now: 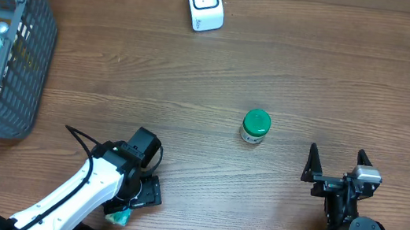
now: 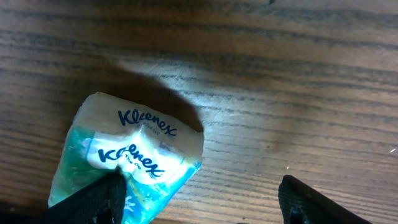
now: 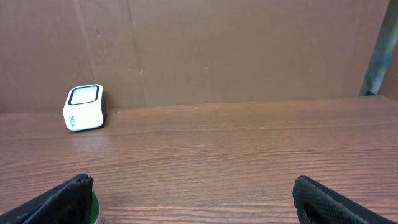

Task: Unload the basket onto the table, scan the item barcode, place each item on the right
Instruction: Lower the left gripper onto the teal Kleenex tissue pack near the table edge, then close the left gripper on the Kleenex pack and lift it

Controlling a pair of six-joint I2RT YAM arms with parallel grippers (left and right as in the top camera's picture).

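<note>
A teal and white Kleenex tissue pack (image 2: 127, 152) lies on the wooden table at the near left, and from overhead only a teal corner (image 1: 118, 216) shows under the arm. My left gripper (image 2: 202, 186) hangs over it with its jaws wide apart. One finger (image 2: 93, 202) overlaps the pack's lower edge, while the other stands far off over bare wood. A white barcode scanner (image 1: 204, 4) stands at the back. My right gripper (image 1: 335, 168) rests open at the near right, holding nothing.
A small jar with a green lid (image 1: 256, 126) stands mid-table, just left of my right gripper (image 3: 193, 186). A grey mesh basket (image 1: 25, 67) with packaged goods sits at the far left. A cardboard wall rises behind the scanner (image 3: 84, 107).
</note>
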